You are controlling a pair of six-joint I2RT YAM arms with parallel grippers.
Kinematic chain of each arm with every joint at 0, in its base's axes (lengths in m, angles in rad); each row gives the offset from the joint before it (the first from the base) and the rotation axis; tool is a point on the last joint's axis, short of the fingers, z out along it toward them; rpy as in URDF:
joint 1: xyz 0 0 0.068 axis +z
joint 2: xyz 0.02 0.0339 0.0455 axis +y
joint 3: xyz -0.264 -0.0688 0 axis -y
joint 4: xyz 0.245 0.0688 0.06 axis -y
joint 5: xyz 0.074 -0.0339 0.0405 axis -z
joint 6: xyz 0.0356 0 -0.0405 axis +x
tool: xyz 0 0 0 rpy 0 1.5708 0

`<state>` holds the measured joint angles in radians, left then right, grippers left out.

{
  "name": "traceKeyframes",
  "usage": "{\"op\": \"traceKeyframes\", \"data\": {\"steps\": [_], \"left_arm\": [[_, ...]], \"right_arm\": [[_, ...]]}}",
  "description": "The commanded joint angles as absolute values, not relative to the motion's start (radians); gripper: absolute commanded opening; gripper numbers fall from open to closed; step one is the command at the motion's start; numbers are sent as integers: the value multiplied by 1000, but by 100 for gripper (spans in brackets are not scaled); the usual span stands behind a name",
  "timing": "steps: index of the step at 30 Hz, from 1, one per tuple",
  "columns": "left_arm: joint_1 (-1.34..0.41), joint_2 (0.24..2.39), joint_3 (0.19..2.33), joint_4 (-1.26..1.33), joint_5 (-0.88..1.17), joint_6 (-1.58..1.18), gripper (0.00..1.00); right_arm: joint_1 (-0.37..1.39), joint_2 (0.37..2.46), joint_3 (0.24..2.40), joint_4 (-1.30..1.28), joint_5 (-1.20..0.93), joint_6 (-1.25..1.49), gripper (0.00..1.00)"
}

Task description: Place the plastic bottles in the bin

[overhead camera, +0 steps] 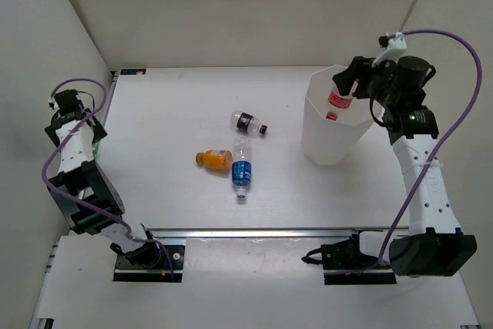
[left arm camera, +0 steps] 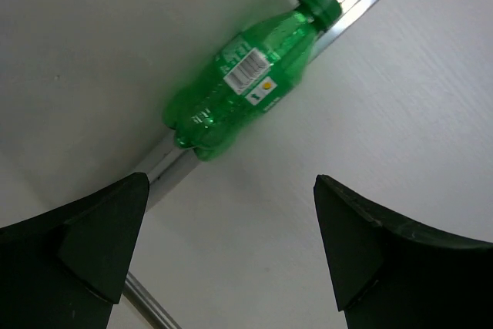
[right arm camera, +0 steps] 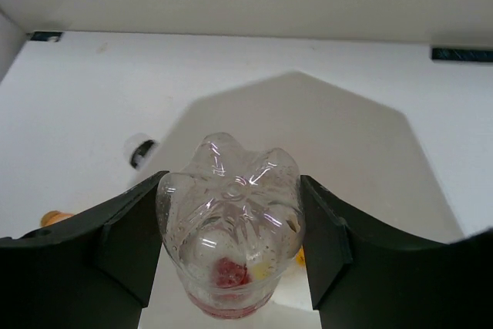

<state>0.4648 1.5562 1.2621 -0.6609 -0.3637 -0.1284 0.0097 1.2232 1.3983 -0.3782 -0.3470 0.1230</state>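
My right gripper [right arm camera: 231, 229] is shut on a clear bottle with a red label [right arm camera: 229, 221], gripping its sides, base toward the camera. It hangs over the open mouth of the tall white bin [overhead camera: 330, 132] at the right. A black-labelled clear bottle [overhead camera: 248, 122], an orange bottle [overhead camera: 215, 159] and a blue-labelled clear bottle [overhead camera: 242, 169] lie mid-table. A green bottle [left arm camera: 246, 82] lies on its side along a metal rail at the left wall. My left gripper [left arm camera: 231, 244] hovers open just short of it, nothing between its fingers.
White walls close in the table on the left, back and right. A metal rail [left arm camera: 154, 163] runs along the left wall under the green bottle. The arm bases sit on a rail [overhead camera: 254, 233] at the near edge.
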Motion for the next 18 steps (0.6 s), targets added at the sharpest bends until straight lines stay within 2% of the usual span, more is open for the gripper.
{"op": "traceKeyframes", "data": {"steps": [1,2,5,7,10,14,18], "left_arm": [[511,1537,1238,-589,-341,-88,99],[537,1540,1230,-578,-318,-86,98],[589,1557,1233,-531,-232,-40,99],[610,1572,1236,-528,-210,-14,98],[647,1589,1209,-493,-101,38,99],[647,1604,1170,-451,-6,103,99],[644,1675,1186,-445,-29,133,99]], "right_arm": [[-92,1183,1304,-340,-347,192,20],[-124,1189,1292,-360,-356,193,22],[-158,1223,1299,-406,-325,202,44],[-170,1244,1293,-410,-350,227,71],[-201,1255,1299,-370,-434,284,99],[-204,1276,1328,-325,-449,327,99],[-189,1298,1348,-299,-456,357,99]]}}
